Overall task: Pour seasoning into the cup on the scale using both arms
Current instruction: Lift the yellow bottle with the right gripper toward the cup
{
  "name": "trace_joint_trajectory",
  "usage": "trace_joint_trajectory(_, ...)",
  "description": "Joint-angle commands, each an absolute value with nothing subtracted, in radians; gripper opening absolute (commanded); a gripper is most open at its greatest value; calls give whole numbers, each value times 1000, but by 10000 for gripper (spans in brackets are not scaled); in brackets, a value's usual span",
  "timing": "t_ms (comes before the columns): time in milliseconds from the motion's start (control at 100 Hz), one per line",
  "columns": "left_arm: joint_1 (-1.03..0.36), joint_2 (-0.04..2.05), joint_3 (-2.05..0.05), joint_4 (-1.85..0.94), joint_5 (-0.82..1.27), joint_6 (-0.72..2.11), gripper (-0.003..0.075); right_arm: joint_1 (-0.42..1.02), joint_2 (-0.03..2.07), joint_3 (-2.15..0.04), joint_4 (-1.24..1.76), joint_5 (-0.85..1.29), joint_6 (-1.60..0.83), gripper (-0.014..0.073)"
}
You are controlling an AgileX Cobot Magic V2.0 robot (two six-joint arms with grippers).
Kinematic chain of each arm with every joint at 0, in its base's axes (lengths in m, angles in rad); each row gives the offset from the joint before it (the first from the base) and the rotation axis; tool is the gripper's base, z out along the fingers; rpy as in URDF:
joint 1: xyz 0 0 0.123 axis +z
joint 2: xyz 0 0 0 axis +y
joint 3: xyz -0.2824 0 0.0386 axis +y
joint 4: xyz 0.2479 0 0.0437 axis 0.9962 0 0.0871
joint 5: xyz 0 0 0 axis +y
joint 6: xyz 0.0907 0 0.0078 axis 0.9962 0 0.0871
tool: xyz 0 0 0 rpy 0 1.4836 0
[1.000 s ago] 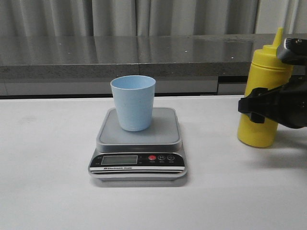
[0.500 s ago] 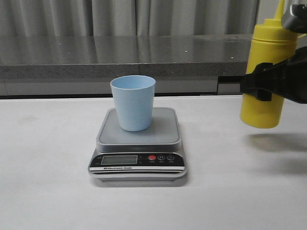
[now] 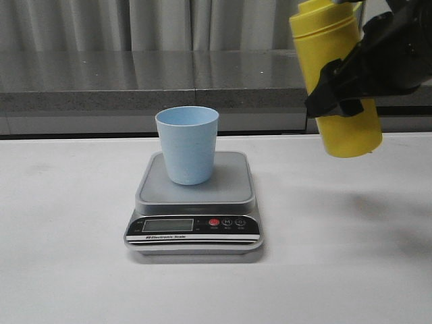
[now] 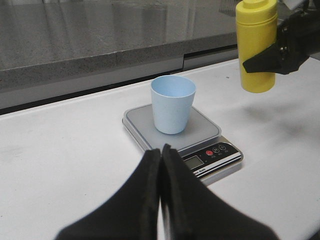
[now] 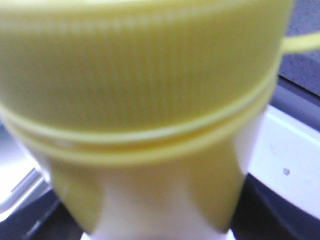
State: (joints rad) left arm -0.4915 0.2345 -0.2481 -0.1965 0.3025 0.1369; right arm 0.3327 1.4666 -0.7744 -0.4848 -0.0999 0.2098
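Observation:
The pale blue cup [image 3: 187,145] stands upright on the silver-grey scale [image 3: 233,192] at mid-table, also seen in the left wrist view as cup [image 4: 172,104] and scale [image 4: 205,131]. My right gripper [image 3: 341,93] is shut on the yellow seasoning bottle [image 3: 334,47], held in the air to the right of the cup and above its rim, leaning slightly toward it. Its nozzle is cut off by the frame's top. The bottle [image 5: 140,75] fills the right wrist view. My left gripper [image 4: 161,150] is shut on nothing, well above the table in front of the scale.
The white table [image 3: 67,270] carries only the scale. Behind it runs a grey stone ledge [image 3: 135,81] with curtains above.
My right gripper has lifted the seasoning bottle off the table, carried it up and left toward the cup, and begun to tilt it. Cup, scale and left gripper stay put.

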Motion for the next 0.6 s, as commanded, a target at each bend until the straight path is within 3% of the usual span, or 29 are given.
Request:
trace_joint_trajectory(0,-492,241,-278,-205,218,128,-20,359,1426,-851,-590,-64,249,-58)
trace_joint_trajectory(260,-492,241,-278,-205,218,128,-20,419,1469,-973,-971,156,471,-58)
trace_joint_trajectory(590,-492,241,-278,-205,218,128,-20,480,1539,-1000,-1381,292,516,-58)
